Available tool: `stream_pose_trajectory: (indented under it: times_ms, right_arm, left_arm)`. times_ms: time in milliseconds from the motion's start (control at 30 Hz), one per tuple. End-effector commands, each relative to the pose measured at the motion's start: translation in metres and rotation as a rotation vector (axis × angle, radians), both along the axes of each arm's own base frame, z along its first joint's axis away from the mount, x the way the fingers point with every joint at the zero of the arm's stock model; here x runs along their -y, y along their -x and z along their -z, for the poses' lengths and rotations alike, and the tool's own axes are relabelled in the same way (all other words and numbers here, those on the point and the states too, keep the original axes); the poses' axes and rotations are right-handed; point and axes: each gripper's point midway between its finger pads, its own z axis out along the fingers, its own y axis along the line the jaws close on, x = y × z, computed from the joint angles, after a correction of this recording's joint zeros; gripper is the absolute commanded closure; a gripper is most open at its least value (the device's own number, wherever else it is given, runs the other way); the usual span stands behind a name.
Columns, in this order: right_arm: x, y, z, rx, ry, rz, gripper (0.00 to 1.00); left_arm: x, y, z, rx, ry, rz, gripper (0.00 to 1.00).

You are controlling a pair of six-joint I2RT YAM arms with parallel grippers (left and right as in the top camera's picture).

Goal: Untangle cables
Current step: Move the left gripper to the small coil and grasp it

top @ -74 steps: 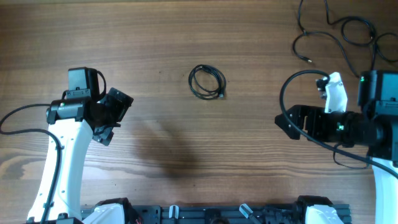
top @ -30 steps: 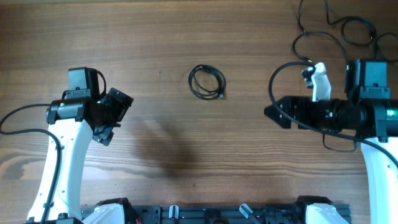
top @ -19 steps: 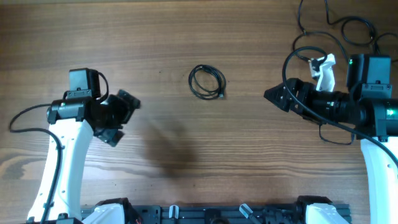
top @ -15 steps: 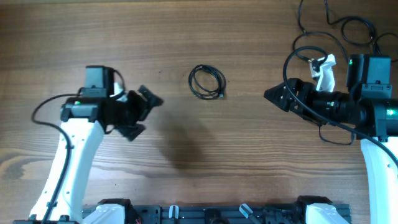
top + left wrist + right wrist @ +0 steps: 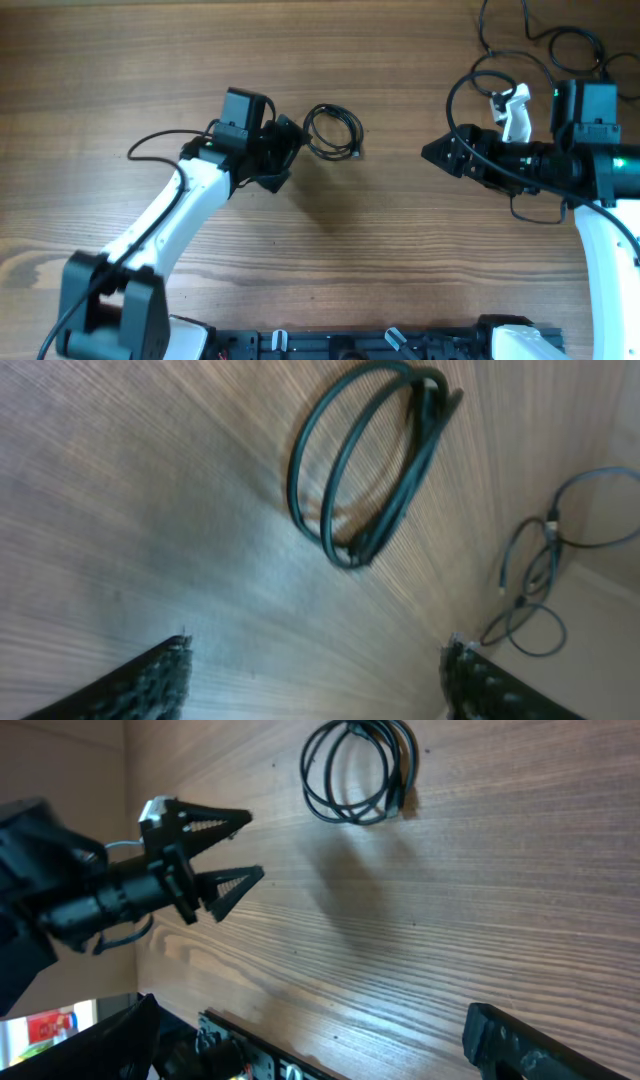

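A brown wooden table (image 5: pixel 300 60) with long grain fills the overhead view. A black rail (image 5: pixel 340 345) runs along its near edge, well below the coiled cable (image 5: pixel 354 138). In the left wrist view a pale surface shows past the table edge, beyond the coil.

The left arm (image 5: pixel 170 215) stretches in from the near left, and the left gripper (image 5: pixel 290 152) sits just left of the coil, not touching it, with its fingers spread wide and nothing between them. The right arm (image 5: pixel 600 230) lies well to the coil's right. The right gripper (image 5: pixel 432 152) points toward the coil, its fingers also wide apart and empty.

The loose cables (image 5: pixel 480 40) sprawl in curls far to the right of the coil, at the table's far edge. The coil itself is a small double loop lying flat near the table's middle.

Half a second ago the left gripper was well left of the coil, and it has since swung up beside it. The right arm has barely shifted, and the coil has not moved.
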Motion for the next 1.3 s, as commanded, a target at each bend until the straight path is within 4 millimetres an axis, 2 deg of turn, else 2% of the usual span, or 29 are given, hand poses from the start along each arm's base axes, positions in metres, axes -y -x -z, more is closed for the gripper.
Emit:
stream_pose_trajectory:
  times_ms: [0,67,167,200,333,433,600,800,967,1033,1067,1133,1267]
  right_arm:
    - [-0.002,0.001,0.011,-0.046,0.002,-0.022,0.00]
    - [-0.002,0.003,0.014,-0.059,0.006,-0.035,0.00]
    - [-0.002,0.006,0.015,-0.073,0.007,-0.040,0.00]
    - [-0.002,0.008,0.016,-0.079,0.007,-0.041,0.00]
    - [-0.002,0.010,0.017,-0.072,0.014,-0.060,0.00]
    - [-0.002,0.012,0.017,-0.083,0.015,-0.063,0.00]
    - [-0.002,0.015,0.018,-0.080,0.022,-0.082,0.00]
    - [-0.002,0.015,0.018,-0.079,0.022,-0.085,0.00]
    - [-0.002,0.015,0.018,-0.079,0.022,-0.085,0.00]
    - [-0.002,0.015,0.018,-0.079,0.022,-0.085,0.00]
    - [-0.002,0.015,0.018,-0.078,0.023,-0.086,0.00]
    - [-0.002,0.015,0.018,-0.069,0.027,-0.096,0.00]
    - [-0.002,0.015,0.018,-0.067,0.027,-0.098,0.00]
  left_arm:
    - [-0.007,-0.013,0.029,-0.024,-0.065,-0.058,0.32]
    - [-0.005,-0.022,0.036,-0.019,-0.052,-0.079,0.34]
    - [0.009,-0.034,0.035,0.043,-0.034,-0.059,0.35]
    - [0.012,-0.032,0.037,0.044,-0.045,-0.053,0.37]
    - [0.014,-0.029,0.054,0.039,-0.123,-0.055,0.37]
    - [0.013,-0.024,0.069,-0.003,-0.144,-0.051,0.45]
    - [0.005,-0.030,0.071,0.014,-0.180,-0.080,0.39]
    - [0.011,-0.040,0.082,0.037,-0.158,-0.076,0.37]
    - [0.015,-0.049,0.076,0.076,-0.140,-0.079,0.50]
    - [0.015,-0.051,0.075,0.085,-0.136,-0.081,0.68]
    - [0.015,-0.051,0.075,0.085,-0.136,-0.081,0.73]
    - [0.016,-0.051,0.074,0.089,-0.135,-0.082,0.74]
    - [0.016,-0.057,0.073,0.113,-0.133,-0.089,0.66]
